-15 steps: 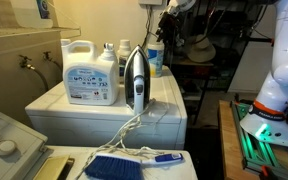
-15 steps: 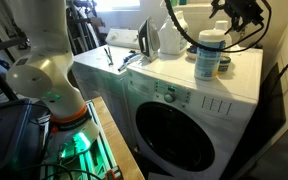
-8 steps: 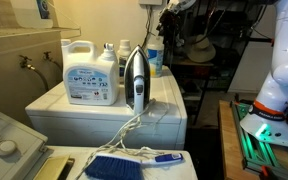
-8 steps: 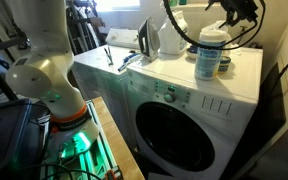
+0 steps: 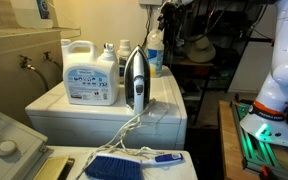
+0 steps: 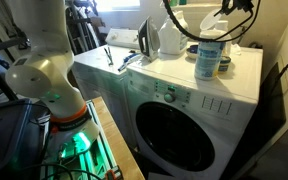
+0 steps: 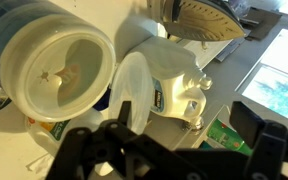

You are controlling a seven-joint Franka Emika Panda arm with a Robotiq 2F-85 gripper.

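My gripper (image 7: 169, 150) is open and empty, and hangs above the back of a white washing machine top (image 6: 169, 72). It shows in both exterior views (image 5: 168, 14) (image 6: 234, 8). Directly below it, in the wrist view, are a round canister with a white lid (image 7: 59, 65), a clear bottle (image 7: 132, 92) and a white detergent jug (image 7: 176, 85). The canister (image 6: 210, 55) stands upright near the machine's back corner. A steam iron (image 5: 134, 80) stands upright by the jug (image 5: 89, 75); it also shows in the wrist view (image 7: 199, 18).
The iron's cord (image 5: 132, 128) trails off the machine's front edge. A blue brush (image 5: 114, 166) lies on a surface below. The robot's base glows green on a wooden bench. A wall lies close behind the machine.
My gripper has shifted slightly above the canister and bottles. The canister's lid has swung open; the other things on the machine have not moved.
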